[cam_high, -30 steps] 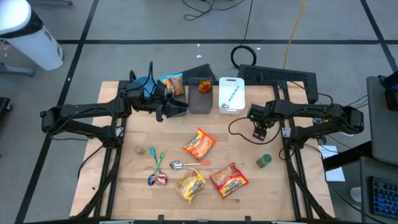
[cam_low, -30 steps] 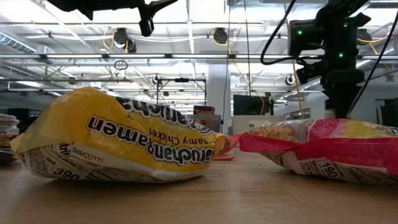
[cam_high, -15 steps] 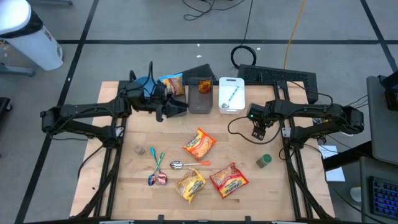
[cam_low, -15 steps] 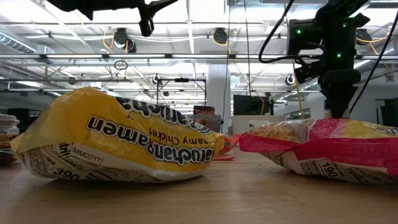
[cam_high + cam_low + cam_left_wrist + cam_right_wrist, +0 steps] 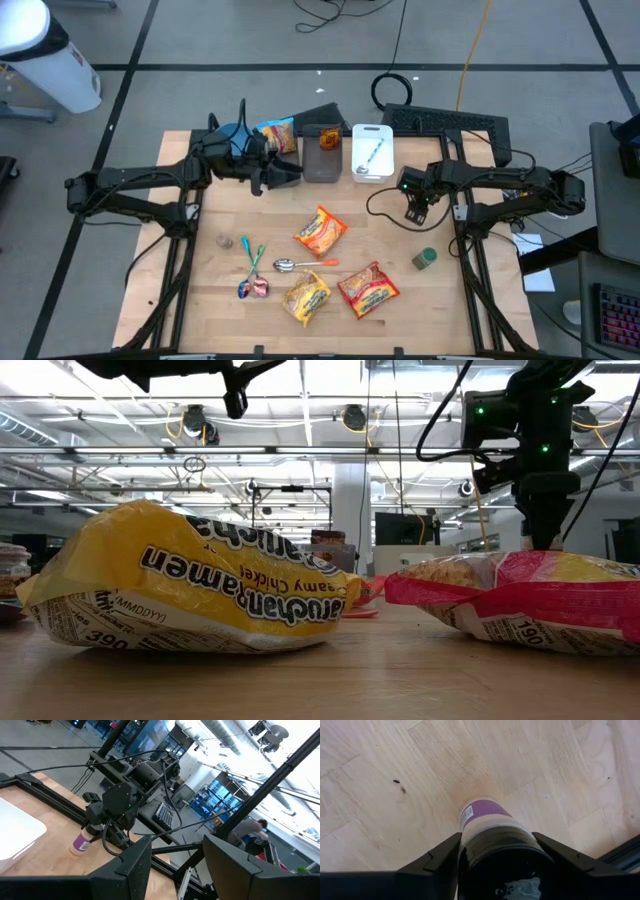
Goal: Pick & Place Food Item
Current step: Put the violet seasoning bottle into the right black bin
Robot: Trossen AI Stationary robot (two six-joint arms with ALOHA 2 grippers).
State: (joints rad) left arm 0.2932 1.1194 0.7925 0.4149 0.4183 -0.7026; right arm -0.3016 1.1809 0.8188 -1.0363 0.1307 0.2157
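A small jar with a purple label (image 5: 482,815) and a dark lid stands on the wooden table (image 5: 400,300) near its right edge. My right gripper (image 5: 416,208) points down over the jar and is shut on its top. The left wrist view shows the same jar (image 5: 81,842) under that gripper. My left gripper (image 5: 177,845) is held level, high above the far left of the table (image 5: 285,172), open with nothing between its fingers. Ramen packets lie flat: orange (image 5: 320,232), yellow (image 5: 306,297) and red (image 5: 368,288). My right gripper pinches the jar's dark lid (image 5: 505,850) between its two fingers, one on each side. The fingers come from above and point down. The jar stands roughly upright below them with its base on the table.
A white bin (image 5: 372,152) and a dark bin (image 5: 322,152) stand at the far edge, with another ramen packet (image 5: 277,133) beside them. A green-lidded jar (image 5: 425,259), a spoon (image 5: 290,265), a small jar (image 5: 225,241) and two more spoons lie about.
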